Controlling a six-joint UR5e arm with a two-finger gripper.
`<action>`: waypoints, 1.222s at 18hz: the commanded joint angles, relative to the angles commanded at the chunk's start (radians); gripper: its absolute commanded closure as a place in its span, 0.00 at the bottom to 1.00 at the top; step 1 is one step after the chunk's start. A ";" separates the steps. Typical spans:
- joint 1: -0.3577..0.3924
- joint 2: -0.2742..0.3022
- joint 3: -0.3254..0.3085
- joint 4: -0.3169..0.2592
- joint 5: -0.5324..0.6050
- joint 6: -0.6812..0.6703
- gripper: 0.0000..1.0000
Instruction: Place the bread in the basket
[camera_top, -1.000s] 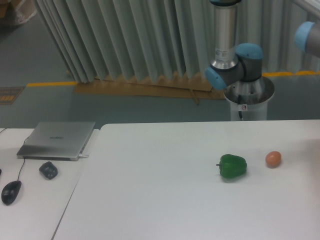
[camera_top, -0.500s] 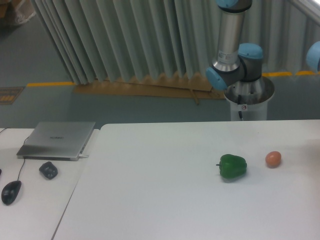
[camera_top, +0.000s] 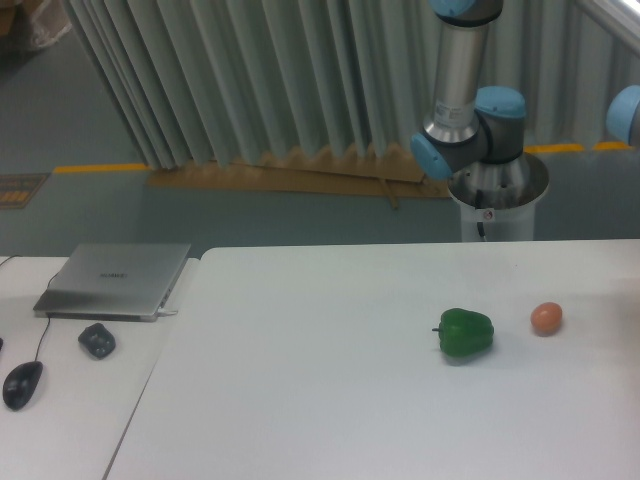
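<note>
Couldn't fix bread-to-finger direction: no bread, basket or gripper in frame, finger state unknowable, only arm upper right above table holding green pepper and orange-brown ball at right.

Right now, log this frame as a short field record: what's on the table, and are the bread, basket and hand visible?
main table: green pepper; orange-brown egg-shaped ball to its right, apart
side table: closed laptop; mouse; small dark object
bread: not in view
basket: not in view
hand: out of frame; only arm base and links visible behind table
</note>
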 joint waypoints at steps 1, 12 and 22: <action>-0.002 0.002 0.002 0.000 -0.089 -0.012 0.00; -0.025 -0.035 0.167 -0.221 -0.339 0.103 0.00; -0.058 -0.029 0.170 -0.219 -0.275 0.113 0.00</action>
